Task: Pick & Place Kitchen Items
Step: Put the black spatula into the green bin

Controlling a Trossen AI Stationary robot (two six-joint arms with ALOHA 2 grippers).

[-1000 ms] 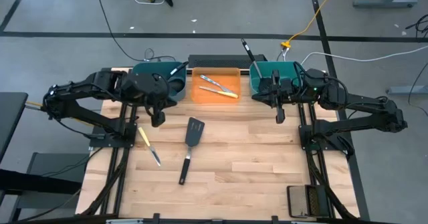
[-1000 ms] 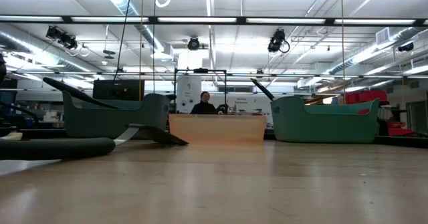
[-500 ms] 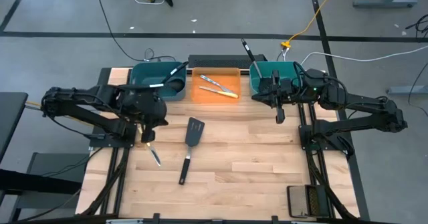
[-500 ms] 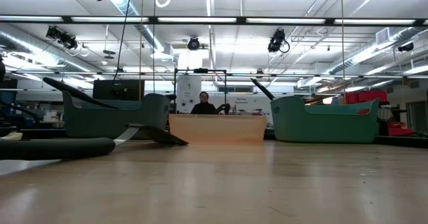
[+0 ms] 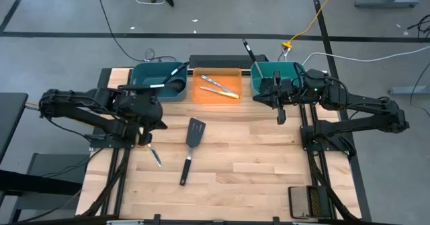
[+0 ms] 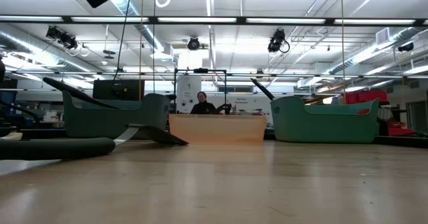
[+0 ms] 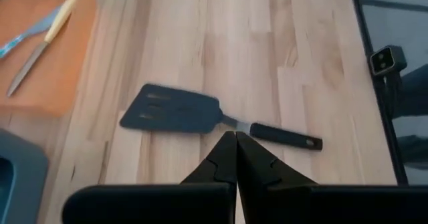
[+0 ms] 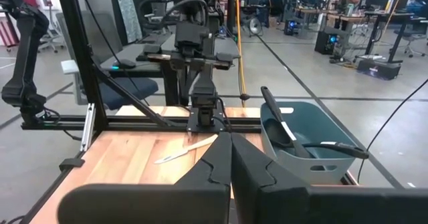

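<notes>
Left gripper [image 5: 149, 138] pinched tight, empty, high above the yellow-handled knife [image 5: 154, 153] on the table [image 5: 255, 158]. Black spatula [image 5: 189, 148] flat just beside. Right gripper [image 5: 281, 116] clamped closed, holding nothing, near the right teal bin [image 5: 259, 85].

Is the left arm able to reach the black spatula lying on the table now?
Probably yes. The left hand hangs just beside the black spatula, with only bare table between them. Its fingers are shut, so they must open first.
</notes>
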